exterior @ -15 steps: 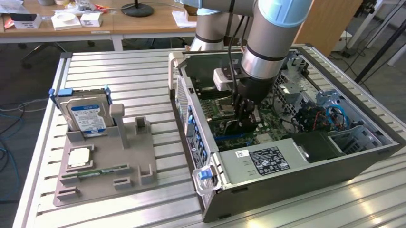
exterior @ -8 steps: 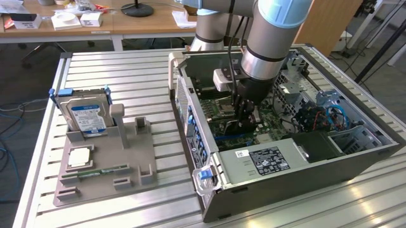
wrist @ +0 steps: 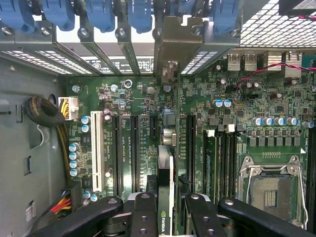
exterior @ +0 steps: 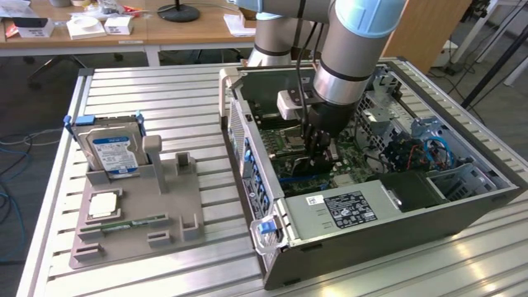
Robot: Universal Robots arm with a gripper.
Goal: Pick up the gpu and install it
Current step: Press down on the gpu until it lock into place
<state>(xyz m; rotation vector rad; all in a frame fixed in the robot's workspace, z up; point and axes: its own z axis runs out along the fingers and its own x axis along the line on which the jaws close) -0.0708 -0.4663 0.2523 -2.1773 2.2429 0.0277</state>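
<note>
The gripper is clamped on the gpu, edge-on over the motherboard inside the computer case. In my judgement, keep the card upright and aligned with the long slot toward twelve o'clock, its bracket meeting the rear opening. The gpu reads as a thin dark blade with a pale metal strip.

Open computer case sits on the slatted table, at 3 o'clock of the parts holder. Hard drive stands in the holder's 12 o'clock end; memory stick lies toward its 6 o'clock end. Gripper is down inside the case over the motherboard, gpu edge-on between its fingers. Power supply at 6 o'clock of the gripper.
</note>
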